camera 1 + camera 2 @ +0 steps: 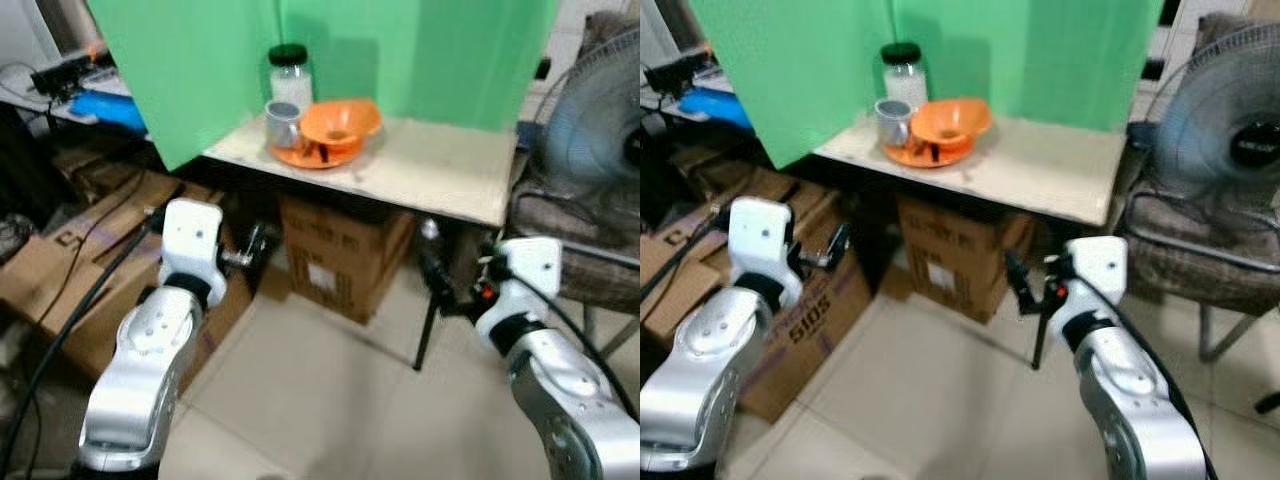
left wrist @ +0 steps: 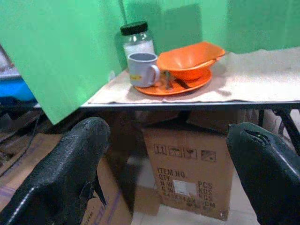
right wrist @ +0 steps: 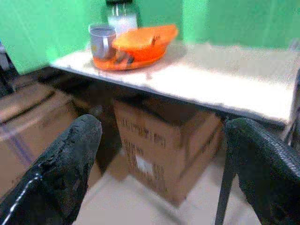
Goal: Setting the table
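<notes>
Head views: nothing laid out yet. Orange bowl (image 1: 340,123) sits on orange plate (image 1: 316,152), grey mug (image 1: 282,123) touching the plate, jar (image 1: 291,77) behind, all bunched at the worktop's (image 1: 440,170) back-left corner.

Left wrist: left gripper (image 2: 171,176) open, empty, below worktop level, well short of the stack.

Right wrist: right gripper (image 3: 166,173) open, empty, likewise. Judgement: task barely begun; approach and all placements remain.

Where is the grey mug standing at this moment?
In the left eye view the grey mug stands at the table's far left corner, on the orange plate, beside the orange bowl and in front of the black-lidded jar.
</notes>
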You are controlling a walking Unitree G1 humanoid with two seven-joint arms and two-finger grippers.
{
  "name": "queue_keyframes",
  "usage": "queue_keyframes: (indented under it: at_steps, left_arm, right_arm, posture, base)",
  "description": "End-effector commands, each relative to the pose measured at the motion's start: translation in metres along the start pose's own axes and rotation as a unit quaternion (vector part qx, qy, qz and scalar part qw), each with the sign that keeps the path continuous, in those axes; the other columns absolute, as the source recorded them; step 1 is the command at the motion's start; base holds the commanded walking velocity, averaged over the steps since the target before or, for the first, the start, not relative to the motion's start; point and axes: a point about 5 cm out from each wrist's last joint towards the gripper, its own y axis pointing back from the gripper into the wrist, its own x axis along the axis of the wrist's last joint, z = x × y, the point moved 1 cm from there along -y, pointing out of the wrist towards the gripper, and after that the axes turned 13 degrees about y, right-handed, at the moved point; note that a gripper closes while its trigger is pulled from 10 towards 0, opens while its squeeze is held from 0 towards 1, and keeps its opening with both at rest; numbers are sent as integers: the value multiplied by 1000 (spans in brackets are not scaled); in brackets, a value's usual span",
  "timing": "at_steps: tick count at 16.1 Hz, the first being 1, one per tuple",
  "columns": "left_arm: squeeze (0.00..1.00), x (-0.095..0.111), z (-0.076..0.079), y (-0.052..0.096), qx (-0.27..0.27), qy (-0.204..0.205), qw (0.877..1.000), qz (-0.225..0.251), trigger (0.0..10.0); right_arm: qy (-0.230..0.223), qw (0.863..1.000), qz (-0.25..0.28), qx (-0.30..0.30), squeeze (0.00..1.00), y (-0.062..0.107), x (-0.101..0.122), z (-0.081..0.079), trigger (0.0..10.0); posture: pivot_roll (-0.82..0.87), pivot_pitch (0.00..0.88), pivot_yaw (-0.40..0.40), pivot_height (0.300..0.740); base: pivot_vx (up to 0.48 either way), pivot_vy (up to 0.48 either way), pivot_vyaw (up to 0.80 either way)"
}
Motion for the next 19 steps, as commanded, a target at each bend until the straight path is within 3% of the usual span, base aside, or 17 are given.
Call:
queue_keyframes:
  at_steps: [1, 14, 19]
  left_arm:
    - [0, 0, -1, 0, 3, -4, 1000, -2, 10000]
    - [0, 3, -2, -1, 3, -4, 1000, 2, 10000]
    - [0, 3, -2, -1, 0, -6, 1000, -1, 10000]
  right_arm:
    - [-2, 1000, -2, -2, 0, 0, 1, 1, 10000]
    - [38, 999, 0, 8, 0, -3, 3, -1, 10000]
    - [15, 1000, 3, -11, 0, -3, 3, 3, 10000]
  posture:
    - [50, 0, 62, 740]
    - [59, 0, 61, 740]
    - [61, 0, 64, 740]
  base:
    - [289, 0, 0]
    - [305, 0, 62]
    - [307, 0, 0]
